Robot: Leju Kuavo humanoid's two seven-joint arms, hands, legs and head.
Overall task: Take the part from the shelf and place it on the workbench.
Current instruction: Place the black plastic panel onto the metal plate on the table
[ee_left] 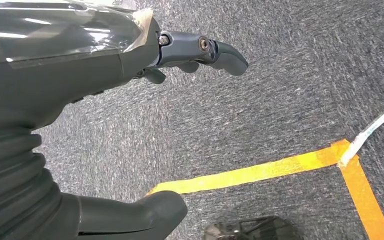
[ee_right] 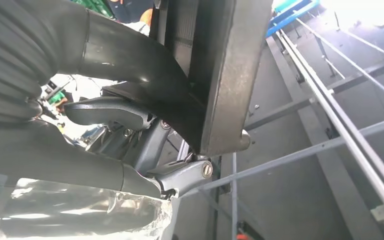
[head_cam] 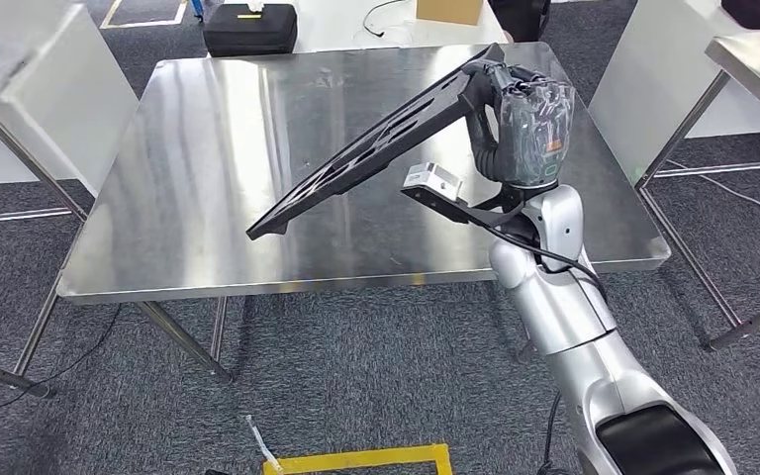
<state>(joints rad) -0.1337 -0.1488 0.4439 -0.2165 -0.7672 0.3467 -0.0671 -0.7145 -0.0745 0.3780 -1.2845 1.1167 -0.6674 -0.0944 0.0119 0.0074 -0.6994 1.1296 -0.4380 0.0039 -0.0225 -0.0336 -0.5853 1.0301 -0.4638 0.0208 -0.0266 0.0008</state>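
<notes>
The part [head_cam: 366,148] is a long flat black plastic panel. My right hand [head_cam: 524,124] grips its far end above the right half of the steel workbench [head_cam: 208,148]. The panel slopes down to the left, and its lower tip hangs just over the bench near the middle front. In the right wrist view the panel's edge [ee_right: 225,75] is clamped between the thumb and the fingers [ee_right: 180,177] of my right hand [ee_right: 130,125]. My left hand [ee_left: 130,65] hangs over the grey carpet with its fingers apart and nothing in it.
A black case [head_cam: 249,28] and a cardboard box [head_cam: 449,10] lie on a white surface beyond the bench. Other tables' metal legs [head_cam: 688,129] stand close on the right and left. Yellow floor tape [ee_left: 260,172] marks the carpet near my feet.
</notes>
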